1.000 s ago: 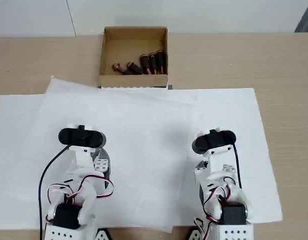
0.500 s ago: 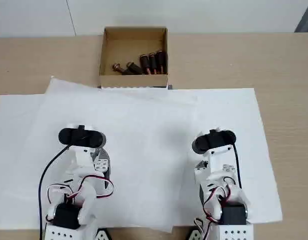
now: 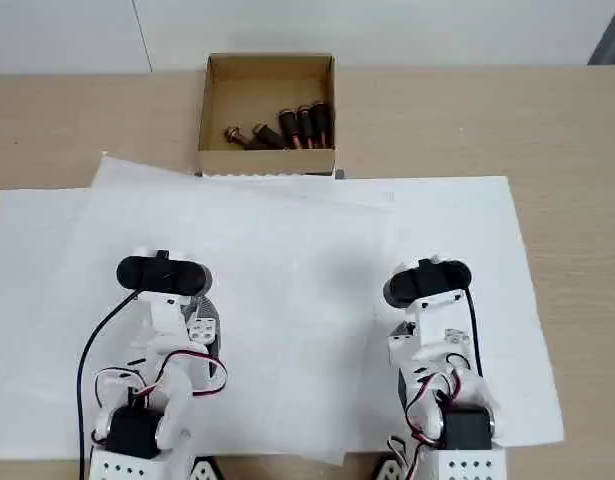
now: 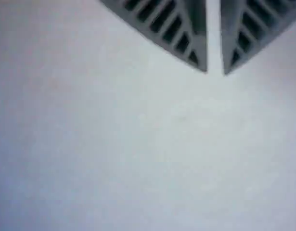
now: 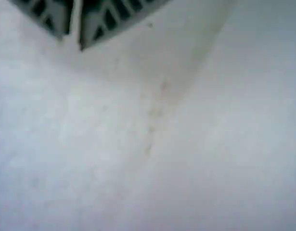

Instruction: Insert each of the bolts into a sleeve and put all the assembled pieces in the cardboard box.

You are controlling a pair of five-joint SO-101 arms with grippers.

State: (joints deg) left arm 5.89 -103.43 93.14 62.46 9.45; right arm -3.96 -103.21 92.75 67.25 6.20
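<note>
Left gripper (image 4: 215, 71), right gripper (image 5: 70, 42): both mine cut off at the frame edge, only blurred finger ends showing, a thin slit between. Assembled pieces (image 3: 292, 128) in the cardboard box (image 3: 213, 100): I count about five; its near wall hides their lower ends.

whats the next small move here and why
Probably none: I would leave both arms parked. Every one of the pieces I can see lies in the box, and the left pincer and right pincer hover close over the paper, holding nothing, so the task looks done.
</note>
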